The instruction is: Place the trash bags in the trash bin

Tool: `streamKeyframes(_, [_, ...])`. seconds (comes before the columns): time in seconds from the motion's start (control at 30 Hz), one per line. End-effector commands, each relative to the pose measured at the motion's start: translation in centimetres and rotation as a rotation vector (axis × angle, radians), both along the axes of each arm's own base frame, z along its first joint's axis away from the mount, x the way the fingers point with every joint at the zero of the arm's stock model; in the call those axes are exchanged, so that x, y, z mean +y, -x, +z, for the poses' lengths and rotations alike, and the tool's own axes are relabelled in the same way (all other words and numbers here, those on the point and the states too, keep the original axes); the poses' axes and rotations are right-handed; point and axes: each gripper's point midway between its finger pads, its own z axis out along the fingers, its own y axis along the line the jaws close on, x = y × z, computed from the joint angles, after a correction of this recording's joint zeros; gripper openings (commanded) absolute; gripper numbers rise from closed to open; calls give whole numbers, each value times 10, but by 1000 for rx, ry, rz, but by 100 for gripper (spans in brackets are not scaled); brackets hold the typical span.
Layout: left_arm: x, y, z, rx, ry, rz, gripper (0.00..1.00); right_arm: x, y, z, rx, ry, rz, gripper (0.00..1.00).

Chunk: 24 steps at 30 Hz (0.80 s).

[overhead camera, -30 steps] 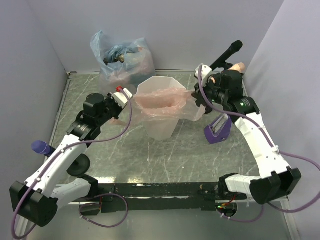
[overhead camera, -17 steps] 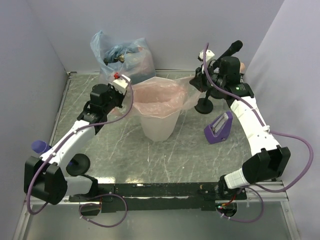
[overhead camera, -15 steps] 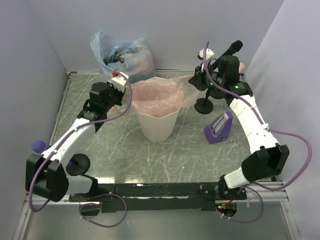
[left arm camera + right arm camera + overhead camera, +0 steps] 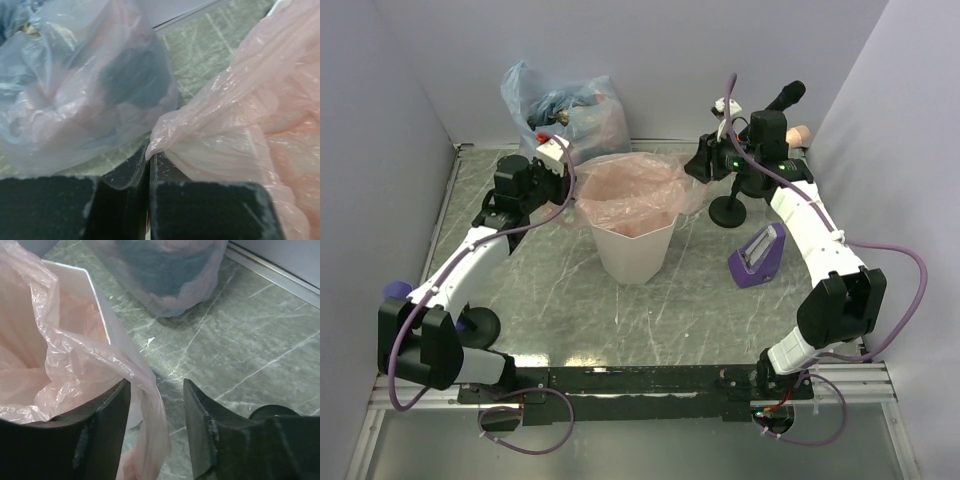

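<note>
Through the left wrist: shows the left fingers (image 4: 162,175) clenched on a gathered corner of the pink bag (image 4: 250,100), with the stuffed bluish bag (image 4: 90,85) just behind. Looks a thin pinch; could slip free or tear under a harder pull.

Through the right wrist: shows the right fingers (image 4: 112,410) spread apart, gripping nothing, with a fold of the pink film hanging in the gap beside the rim of the bin (image 4: 95,287). Could close on air, or catch the white rim along with the film and tip the bin over on the worktop (image 4: 250,340).

From above: finds the bin upright mid-worktop, the pink bag sitting in its mouth and spilling over the rim, not fully seated by the look of it. Held on one side only, so could spring off the rim or drag out leftward. Also worth minding the black stand (image 4: 731,210) and the purple gadget (image 4: 758,255) near the right arm: easy to knock on a wide swing.
</note>
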Motion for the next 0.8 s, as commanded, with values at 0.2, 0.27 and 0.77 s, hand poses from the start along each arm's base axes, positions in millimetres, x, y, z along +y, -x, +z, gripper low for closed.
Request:
streamKeyframes(0.2, [-19,-8,37,-27,89,-96,7,12,4,29,-42,-96,81,14])
streamKeyframes(0.27, [-18,-15,38,-18,95,-79,1,11,-1,22,-17,-93,61,0])
streamKeyframes(0.77, [-33,-4,-33,288,126,-151,1,-2,-8,-46,221,-69,-63,0])
